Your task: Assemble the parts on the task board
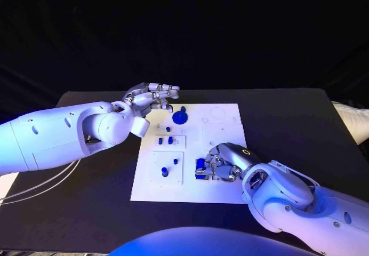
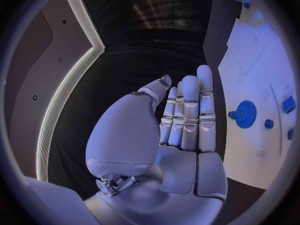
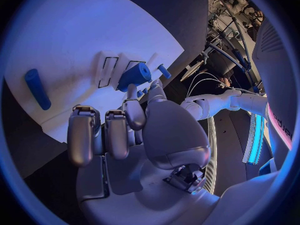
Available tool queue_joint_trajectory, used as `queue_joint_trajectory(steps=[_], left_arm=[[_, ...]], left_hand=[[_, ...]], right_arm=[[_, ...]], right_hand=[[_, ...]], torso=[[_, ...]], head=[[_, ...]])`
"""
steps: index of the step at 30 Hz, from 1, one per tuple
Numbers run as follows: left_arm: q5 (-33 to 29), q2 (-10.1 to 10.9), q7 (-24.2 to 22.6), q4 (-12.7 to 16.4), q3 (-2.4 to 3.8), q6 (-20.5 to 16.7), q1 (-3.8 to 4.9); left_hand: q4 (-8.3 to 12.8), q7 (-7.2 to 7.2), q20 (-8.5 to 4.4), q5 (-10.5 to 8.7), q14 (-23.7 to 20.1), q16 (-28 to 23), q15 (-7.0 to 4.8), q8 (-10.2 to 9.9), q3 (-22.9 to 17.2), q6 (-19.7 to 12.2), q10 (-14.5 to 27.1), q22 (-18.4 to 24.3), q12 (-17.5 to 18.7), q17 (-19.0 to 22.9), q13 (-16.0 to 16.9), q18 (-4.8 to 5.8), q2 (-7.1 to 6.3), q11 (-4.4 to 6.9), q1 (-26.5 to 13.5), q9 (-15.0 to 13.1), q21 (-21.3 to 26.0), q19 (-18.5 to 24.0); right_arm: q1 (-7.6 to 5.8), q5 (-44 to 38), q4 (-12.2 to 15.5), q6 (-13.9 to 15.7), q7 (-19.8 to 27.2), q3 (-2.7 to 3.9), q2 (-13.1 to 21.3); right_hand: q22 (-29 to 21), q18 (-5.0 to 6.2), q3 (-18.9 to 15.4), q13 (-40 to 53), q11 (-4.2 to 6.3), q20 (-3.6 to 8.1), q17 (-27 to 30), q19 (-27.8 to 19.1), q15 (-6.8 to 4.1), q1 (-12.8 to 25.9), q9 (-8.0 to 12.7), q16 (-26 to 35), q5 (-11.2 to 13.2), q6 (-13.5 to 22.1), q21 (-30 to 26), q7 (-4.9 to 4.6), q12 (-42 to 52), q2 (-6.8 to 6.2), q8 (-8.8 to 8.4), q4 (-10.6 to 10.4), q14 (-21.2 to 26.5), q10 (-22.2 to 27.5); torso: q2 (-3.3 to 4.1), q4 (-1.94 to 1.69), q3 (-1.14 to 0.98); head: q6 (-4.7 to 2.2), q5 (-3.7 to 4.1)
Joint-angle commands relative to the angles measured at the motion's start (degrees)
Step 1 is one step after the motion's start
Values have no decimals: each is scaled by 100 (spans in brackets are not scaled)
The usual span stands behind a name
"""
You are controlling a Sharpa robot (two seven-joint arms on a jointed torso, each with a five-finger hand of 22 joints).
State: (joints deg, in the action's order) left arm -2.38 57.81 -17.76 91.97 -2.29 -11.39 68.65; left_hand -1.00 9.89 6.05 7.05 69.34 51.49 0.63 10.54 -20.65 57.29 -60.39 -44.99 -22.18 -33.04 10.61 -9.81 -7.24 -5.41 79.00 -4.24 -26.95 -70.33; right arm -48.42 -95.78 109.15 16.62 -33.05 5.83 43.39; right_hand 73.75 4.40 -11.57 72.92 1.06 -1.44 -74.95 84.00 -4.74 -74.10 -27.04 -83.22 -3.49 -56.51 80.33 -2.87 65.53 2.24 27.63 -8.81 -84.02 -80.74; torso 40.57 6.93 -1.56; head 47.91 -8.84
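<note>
Currently, table: black table (image 1: 92,202) is carrying the white task board (image 1: 223,192) at the centre of the head view.
Left hand: left hand (image 1: 151,97) is hovering at the upper left corner of the board, above centre in the head view; its fingers are curling inward with nothing between them. In the left wrist view the fingers (image 2: 189,112) are standing close together and nearly straight, and the palm is empty.
Right hand: right hand (image 1: 227,160) is resting over the lower right part of the board, just right of centre in the head view, fingers bending down toward a blue part (image 1: 200,164) at the fingertips. In the right wrist view a thick blue cylinder (image 3: 134,76) is sitting right at the fingertips (image 3: 132,91), touching or nearly so; whether it is actually being gripped cannot be told.
Parts on board: blue gear (image 1: 180,116) is lying near the board's top, just beside the left hand. Two small blue pieces (image 1: 163,141) are standing in a square recess left of the board's middle. Further blue pieces (image 1: 165,171) are sitting in the lower left recess.
Loose part: long blue bar (image 3: 37,88) is lying flat on the white board, well apart from the right hand's fingers, at the left of the right wrist view.
</note>
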Motion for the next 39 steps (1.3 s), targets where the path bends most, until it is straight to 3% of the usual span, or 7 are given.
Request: queue_joint_trajectory(steps=[1, 14, 27, 33, 39], left_arm=[[25, -2, -24, 13, 2, 117, 2], [29, 12, -22, 17, 2, 115, 2], [40, 45, -25, 22, 2, 119, 2], [41, 48, -27, 20, 2, 117, 1], [41, 49, -29, 16, 2, 121, 1]], left_hand=[[-2, -12, 25, 18, -49, 39, 6, 18, 27, -40, 28, 5, -36, 6, 6, -57, 54, 1, -11, 2, 21, 7], [-2, -12, 25, 18, -49, 39, 6, 18, 27, -40, 28, 5, -36, 6, 6, -57, 54, 1, -11, 2, 21, 7], [-2, -12, 25, 18, -49, 39, 6, 18, 27, -40, 28, 5, -36, 6, 6, -57, 54, 1, -11, 2, 21, 7], [-2, -12, 25, 18, -49, 39, 6, 18, 27, -40, 28, 5, -36, 6, 6, -57, 54, 1, -11, 2, 21, 7], [-2, -12, 25, 18, -49, 39, 6, 18, 27, -40, 28, 5, -36, 6, 6, -57, 54, 1, -11, 2, 21, 7]], right_arm=[[6, -187, -50, -320, -113, -4, -39], [8, -418, -128, -441, -393, -6, -21], [27, -254, -16, -447, -277, -6, 106], [28, -291, 13, -197, -242, -6, 155], [27, -127, 165, 457, 41, 5, 401]], right_hand=[[15, -107, 60, 10, 44, 52, -550, 36, -48, -165, 9, -45, 29, -42, 38, 13, -28, 65, 10, 70, -415, -34], [77, -120, 279, 23, 96, 95, -623, 61, -91, -439, -17, -90, 58, -90, 71, 69, -34, 239, 33, 258, -427, -65], [80, -122, 186, 9, 82, 101, -621, 63, -86, -276, -26, -85, 62, -91, 70, 48, -71, 88, 28, 225, -425, -69], [73, -121, 175, 0, 78, 100, -616, 60, -84, -247, -27, -81, 62, -83, 65, 43, -89, 71, 24, 214, -424, -64], [37, -114, 183, -20, 60, 91, -597, 46, -70, -179, -14, -65, 39, -22, 41, 20, -133, 85, -18, 169, -419, -45]], torso=[[-1, -1, 4], [-1, 1, -3], [-2, 1, -2], [-3, 2, -2], [-16, 17, 6]], head=[[7, -5], [25, -22], [35, -21], [39, -14], [17, 8]])
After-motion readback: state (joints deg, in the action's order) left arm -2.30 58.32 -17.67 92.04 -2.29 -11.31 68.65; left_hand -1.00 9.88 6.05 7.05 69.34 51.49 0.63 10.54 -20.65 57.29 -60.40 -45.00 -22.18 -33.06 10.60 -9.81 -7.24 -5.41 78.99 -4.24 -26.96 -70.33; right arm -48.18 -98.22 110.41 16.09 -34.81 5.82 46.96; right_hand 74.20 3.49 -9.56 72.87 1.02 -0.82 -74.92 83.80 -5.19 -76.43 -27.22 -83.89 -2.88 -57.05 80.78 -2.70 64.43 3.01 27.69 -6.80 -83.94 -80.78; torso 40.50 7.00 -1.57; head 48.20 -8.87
